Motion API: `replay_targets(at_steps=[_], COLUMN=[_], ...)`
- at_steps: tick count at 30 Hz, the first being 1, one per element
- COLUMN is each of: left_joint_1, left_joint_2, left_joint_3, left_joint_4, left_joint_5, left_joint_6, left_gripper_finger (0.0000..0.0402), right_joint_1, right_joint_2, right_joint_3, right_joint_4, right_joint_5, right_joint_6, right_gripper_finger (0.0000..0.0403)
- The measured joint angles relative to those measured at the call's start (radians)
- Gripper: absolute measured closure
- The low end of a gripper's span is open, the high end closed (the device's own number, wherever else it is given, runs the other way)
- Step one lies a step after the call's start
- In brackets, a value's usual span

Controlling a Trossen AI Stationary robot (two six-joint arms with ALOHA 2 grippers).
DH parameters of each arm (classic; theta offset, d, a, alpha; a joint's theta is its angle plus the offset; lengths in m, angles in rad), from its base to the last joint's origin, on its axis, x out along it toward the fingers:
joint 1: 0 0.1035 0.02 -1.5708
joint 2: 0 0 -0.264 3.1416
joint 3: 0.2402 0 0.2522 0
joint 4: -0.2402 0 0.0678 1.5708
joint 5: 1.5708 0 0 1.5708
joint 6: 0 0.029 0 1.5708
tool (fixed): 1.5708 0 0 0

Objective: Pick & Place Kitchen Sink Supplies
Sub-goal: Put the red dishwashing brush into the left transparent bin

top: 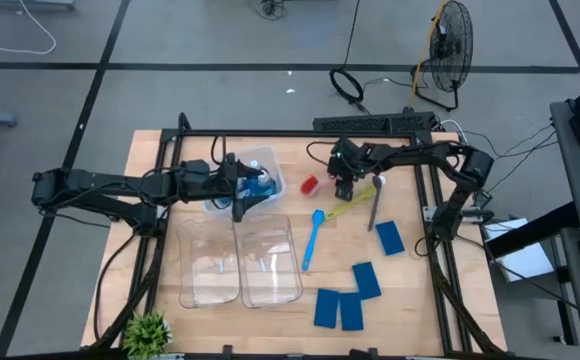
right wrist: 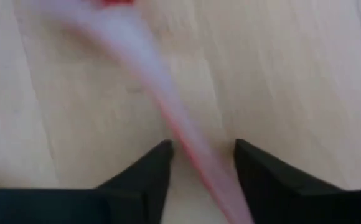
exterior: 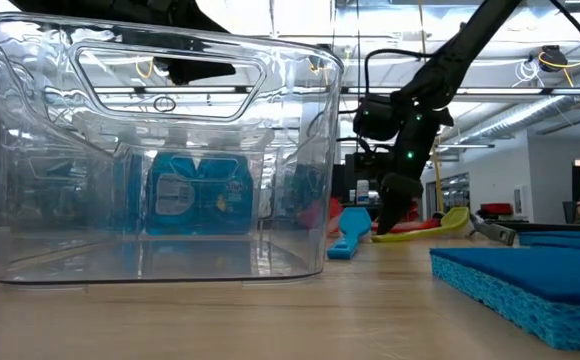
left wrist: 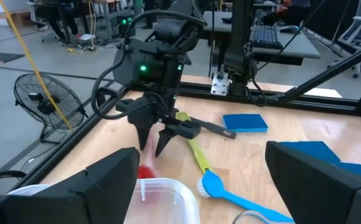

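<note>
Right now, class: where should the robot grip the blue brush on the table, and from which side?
Probably the slim handle's middle, from straight above. The blue brush lies flat on the table, apart from the bins; jaws set across the handle should fit, while the wider head looks harder to pinch.
</note>
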Motion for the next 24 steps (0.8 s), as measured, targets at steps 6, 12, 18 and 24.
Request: replay_targets(at_steps=[6, 12, 18, 24], left_joint_1=[0.0, 0.0, 0.0, -0.002], left_joint_2=[0.0, 0.0, 0.0, 0.023], left_joint_3=[0.0, 0.0, 0.0, 0.001], left_joint_4=[0.015, 0.028, 0.037, 0.074], left_joint_5=[0.0, 0.0, 0.0, 0.0], left_joint_6=[-0.006, -0.059, -0.084, -0.142], left_gripper_finger=[0.0041, 0.0041, 0.0044, 0.0033], right_joint_1=[0.009, 0.04, 0.122, 0.273], right_joint_2=[-0.005, -0.071, -0.279, -0.495], right_joint_3=[-0.001, -0.007, -0.004, -0.095], right_joint_4=[-0.002, -0.011, 0.045, 0.307], right_joint_5=[0.006, 0.01, 0.044, -0.096], right_joint_6=[-0.011, 0.004, 0.039, 0.117], right_gripper_finger=[0.0377, 0.0376, 0.0376, 0.0376])
